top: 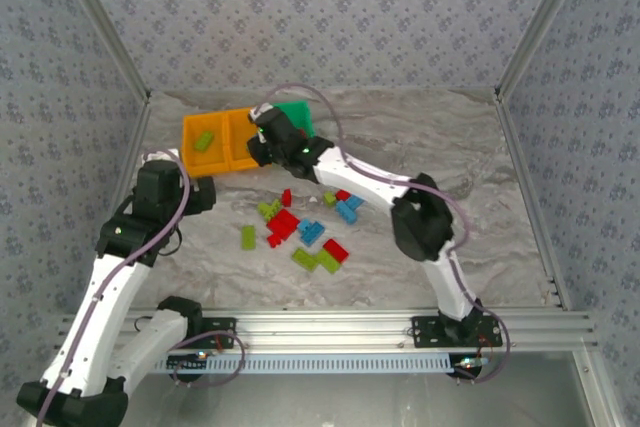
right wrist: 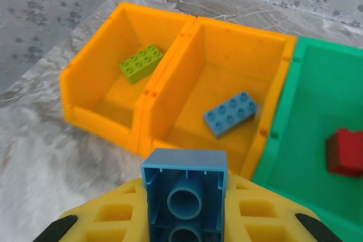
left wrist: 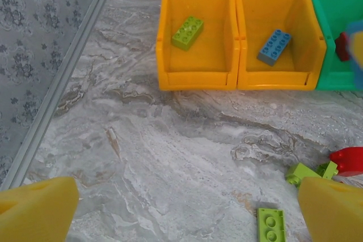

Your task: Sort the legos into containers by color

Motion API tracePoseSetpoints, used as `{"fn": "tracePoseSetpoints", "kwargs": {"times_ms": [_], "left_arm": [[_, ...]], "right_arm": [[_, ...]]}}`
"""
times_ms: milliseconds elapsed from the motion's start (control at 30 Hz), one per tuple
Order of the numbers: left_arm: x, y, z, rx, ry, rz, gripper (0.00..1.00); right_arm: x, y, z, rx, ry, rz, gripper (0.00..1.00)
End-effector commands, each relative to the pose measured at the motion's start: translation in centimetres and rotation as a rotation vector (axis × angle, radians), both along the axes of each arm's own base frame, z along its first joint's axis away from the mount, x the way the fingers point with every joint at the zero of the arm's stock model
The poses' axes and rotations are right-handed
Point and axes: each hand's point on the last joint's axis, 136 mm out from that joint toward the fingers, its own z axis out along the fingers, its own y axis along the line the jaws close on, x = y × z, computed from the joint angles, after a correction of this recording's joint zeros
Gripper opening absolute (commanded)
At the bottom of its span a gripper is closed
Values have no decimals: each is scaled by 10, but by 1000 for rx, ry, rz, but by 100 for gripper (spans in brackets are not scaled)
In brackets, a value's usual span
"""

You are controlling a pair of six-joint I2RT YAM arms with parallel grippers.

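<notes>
Left edge: an aluminium rail runs down the left of the left wrist view, well apart from the bins. The left gripper stands fully open and holds nothing. Its yellow fingers sit in the bottom corners of that view. Bare marble table lies between them and the bin fronts, with open room.

Containers: three bins are joined in a row at upper centre of the top view.
- The left orange bin holds one lime brick, lying askew and apart from every wall.
- The middle orange bin holds one blue brick, also askew and apart from the walls.
- The green bin holds one red brick at the right edge of the right wrist view.

The right gripper is clamped on a light blue brick, its hollow underside facing the camera. It hangs near the front rim of the middle orange bin.

Centre: loose legos in red, blue and lime lie scattered between the arms. To their right the table is bare up to the right rail.
</notes>
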Motion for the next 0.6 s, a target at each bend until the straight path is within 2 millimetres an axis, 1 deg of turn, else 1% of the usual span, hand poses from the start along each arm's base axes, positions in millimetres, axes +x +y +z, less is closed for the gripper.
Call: {"fn": "tracePoseSetpoints", "kwargs": {"times_ms": [0, 33, 100, 133, 200, 267, 300, 400, 500, 533, 567], "left_arm": [[5, -3, 1, -49, -8, -8, 99], [5, -2, 2, -61, -13, -6, 99], [6, 0, 2, -77, -16, -1, 99], [7, 0, 1, -86, -16, 3, 99], [7, 2, 0, -89, -14, 6, 99], [7, 4, -2, -83, -8, 10, 99], [7, 4, -3, -79, -7, 9, 99], [8, 5, -4, -76, -3, 11, 99], [7, 5, -5, -101, 10, 33, 99], [5, 5, -7, -132, 22, 57, 99], [2, 2, -9, -178, 37, 73, 99]], "right_arm": [[34, 8, -7, -64, -63, -27, 25], [43, 15, -12, -70, -69, -25, 25], [59, 23, -16, -70, -76, -35, 28], [66, 25, -24, -68, -72, -41, 31], [73, 29, -31, -58, -72, -33, 40], [75, 32, -30, -51, -84, -13, 55], [73, 34, -26, -48, -91, -1, 59], [62, 37, 0, -35, -102, 27, 59], [40, 36, 40, -23, -114, 54, 58], [29, 34, 50, -29, -102, 64, 58], [17, 29, 65, -30, -93, 73, 58]]}}
